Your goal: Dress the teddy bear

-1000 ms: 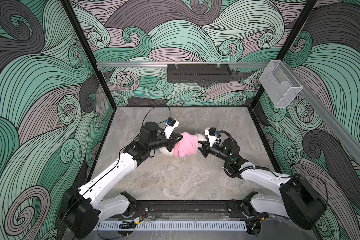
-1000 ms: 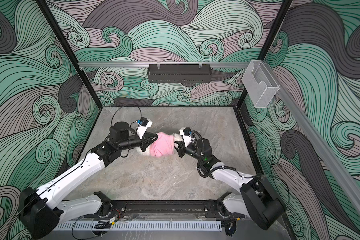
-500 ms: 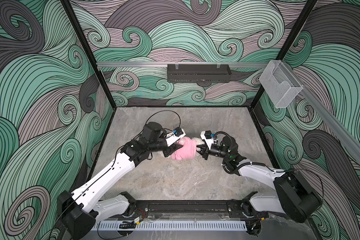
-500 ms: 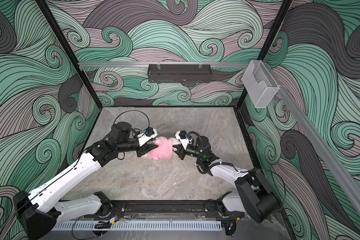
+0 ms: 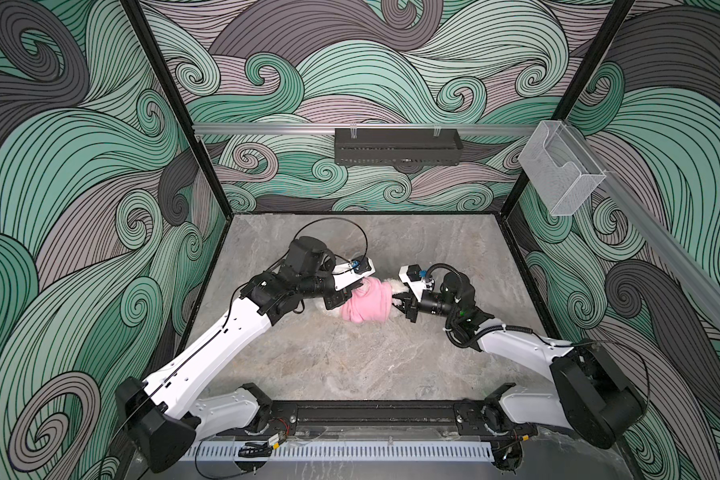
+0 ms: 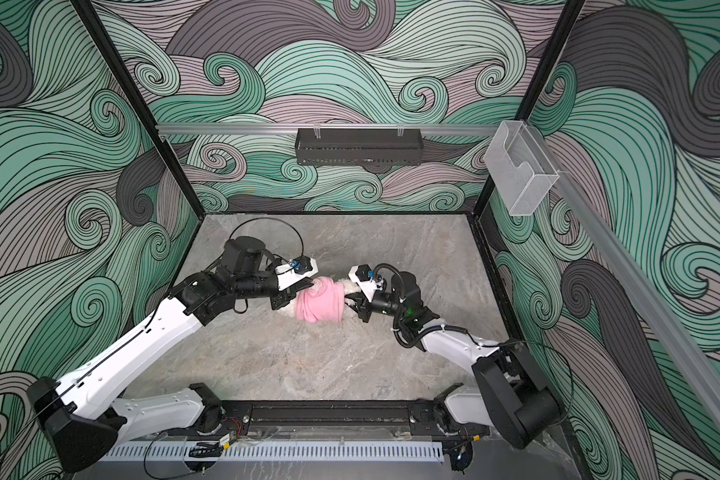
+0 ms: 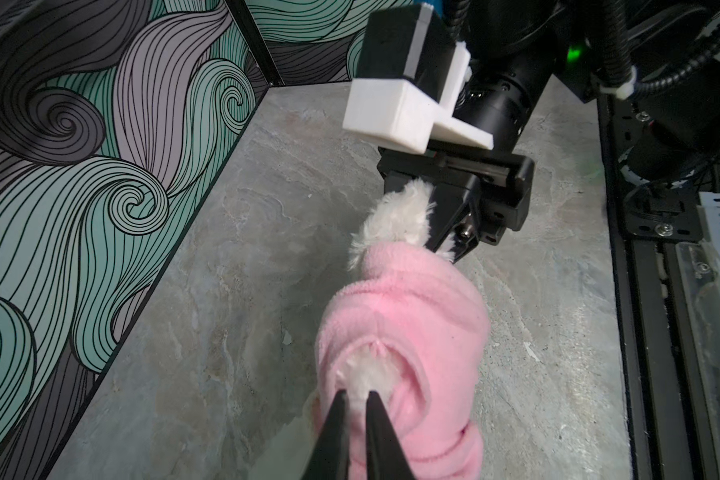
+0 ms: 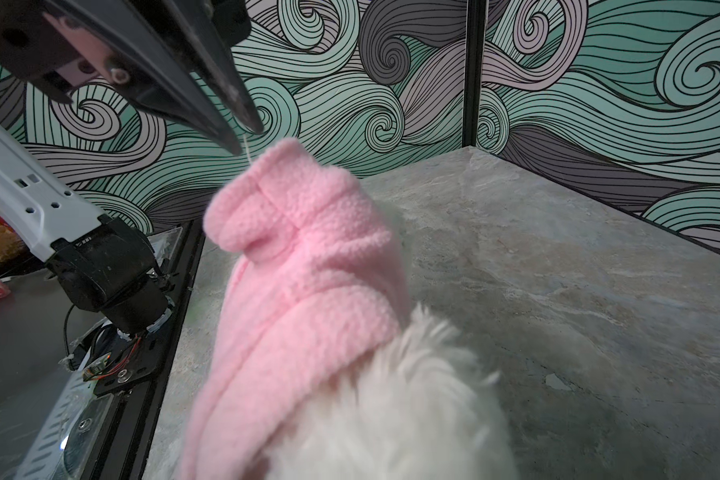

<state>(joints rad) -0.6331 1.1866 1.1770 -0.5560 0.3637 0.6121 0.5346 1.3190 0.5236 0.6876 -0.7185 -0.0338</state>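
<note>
Teddy bear [image 5: 393, 286] hangs mid-frame in both top views above the marble-look table [image 5: 350, 365]. Its long axis runs left to right between the arms, and I cannot tell which end is its head. Fluffy white fur pokes from the right end of a nubbly pink fleece shirt [image 5: 366, 305] and is clamped by the right gripper [image 7: 443, 243]; the left gripper [image 7: 357, 401] has its jaws nearly closed at the shirt's other end, whether on anything is unclear.

White teddy bear [image 7: 398, 220], inside pink shirt [image 7: 408, 316]
</note>
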